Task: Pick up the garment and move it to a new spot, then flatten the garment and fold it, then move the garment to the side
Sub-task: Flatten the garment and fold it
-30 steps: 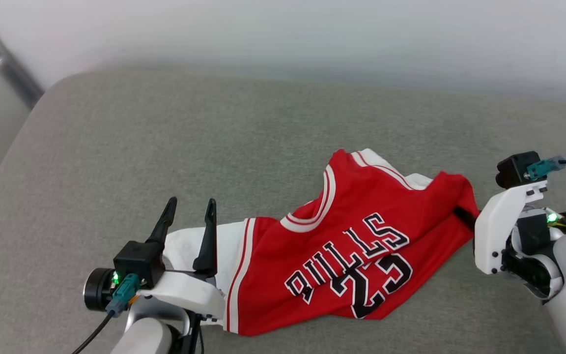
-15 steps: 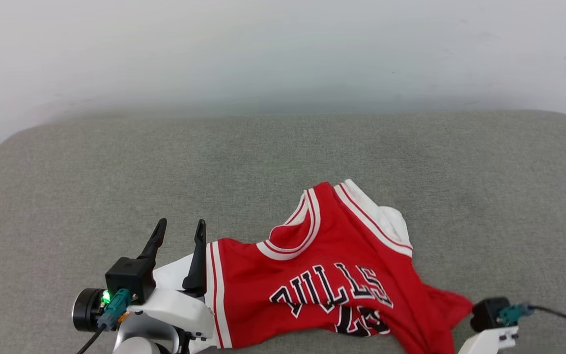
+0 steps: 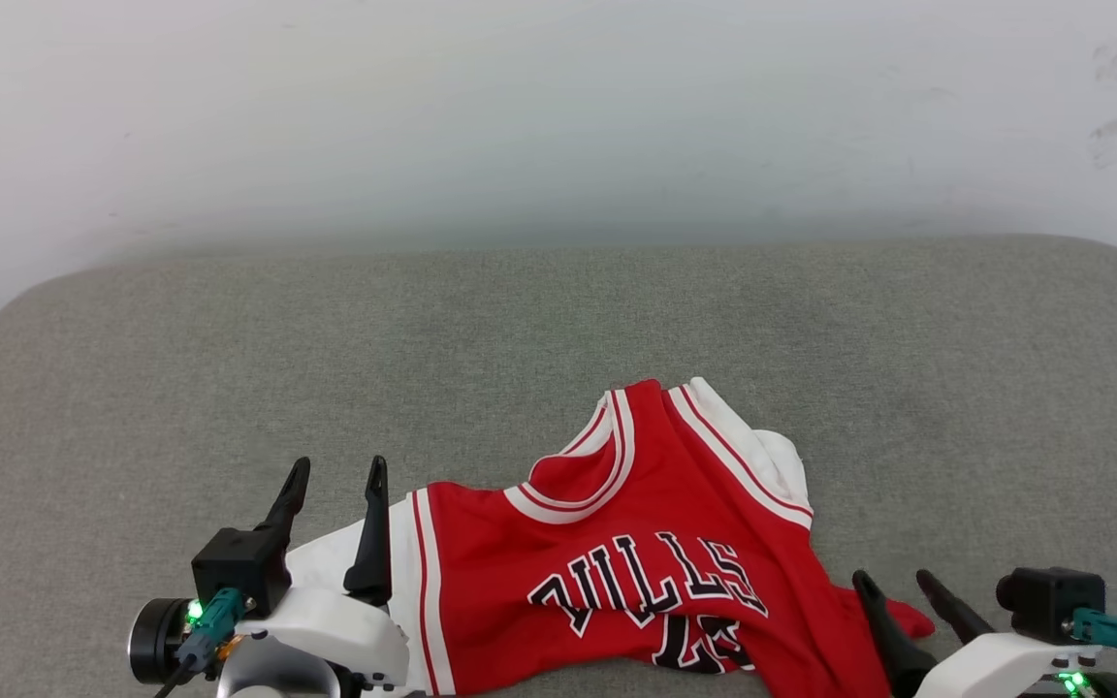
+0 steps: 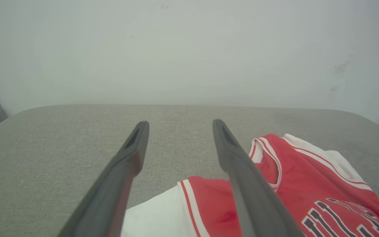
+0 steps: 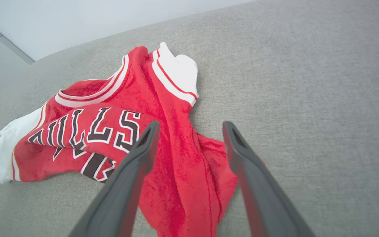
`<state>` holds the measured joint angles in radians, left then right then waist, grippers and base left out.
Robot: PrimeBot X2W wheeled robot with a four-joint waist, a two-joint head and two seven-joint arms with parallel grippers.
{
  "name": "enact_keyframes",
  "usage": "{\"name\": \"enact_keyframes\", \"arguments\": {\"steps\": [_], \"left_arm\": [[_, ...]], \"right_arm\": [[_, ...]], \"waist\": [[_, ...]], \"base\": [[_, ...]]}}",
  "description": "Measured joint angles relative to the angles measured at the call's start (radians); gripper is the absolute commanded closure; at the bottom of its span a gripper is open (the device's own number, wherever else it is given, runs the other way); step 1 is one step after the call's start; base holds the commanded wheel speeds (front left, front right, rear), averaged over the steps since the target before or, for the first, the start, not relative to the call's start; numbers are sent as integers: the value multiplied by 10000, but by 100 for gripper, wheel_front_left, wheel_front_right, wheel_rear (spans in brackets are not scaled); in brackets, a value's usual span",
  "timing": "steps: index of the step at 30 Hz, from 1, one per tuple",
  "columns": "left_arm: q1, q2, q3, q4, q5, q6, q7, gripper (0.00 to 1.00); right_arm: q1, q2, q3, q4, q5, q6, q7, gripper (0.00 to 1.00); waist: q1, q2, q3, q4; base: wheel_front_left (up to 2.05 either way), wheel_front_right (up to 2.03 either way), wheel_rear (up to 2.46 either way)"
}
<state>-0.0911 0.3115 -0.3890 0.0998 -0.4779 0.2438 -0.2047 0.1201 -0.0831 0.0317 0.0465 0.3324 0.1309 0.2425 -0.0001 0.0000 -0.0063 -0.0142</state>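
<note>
Ideally, left gripper (image 3: 340,465) and right gripper (image 3: 891,578), jaws spread and empty at the garment's (image 3: 636,543) sides, pinch opposite edges and pull outward.

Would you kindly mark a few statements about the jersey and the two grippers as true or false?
1. The garment lies on the grey cushion with its lettering facing up. True.
2. The right gripper is shut on the red cloth. False: its fingers stand apart, with the cloth lying loose beneath them.
3. The left gripper is open, by the white sleeve. True.
4. The garment is folded into a neat square. False: it is rumpled and unfolded, with one side bunched up.
</note>
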Motion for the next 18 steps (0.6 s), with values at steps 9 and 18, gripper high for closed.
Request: {"name": "enact_keyframes", "arguments": {"steps": [9, 18], "left_arm": [[3, 21, 12, -67, -19, 56, -8, 0], [-485, -81, -127, -171, 79, -6, -132, 0]], "right_arm": [[-1130, -410, -988, 451, 44, 0, 174, 0], [-3072, -1680, -573, 2138, 773, -2, 2805, 0]], "waist": [[1, 0, -22, 270], [1, 0, 655, 986]], "base": [[0, 0, 0], [0, 0, 0]]}}
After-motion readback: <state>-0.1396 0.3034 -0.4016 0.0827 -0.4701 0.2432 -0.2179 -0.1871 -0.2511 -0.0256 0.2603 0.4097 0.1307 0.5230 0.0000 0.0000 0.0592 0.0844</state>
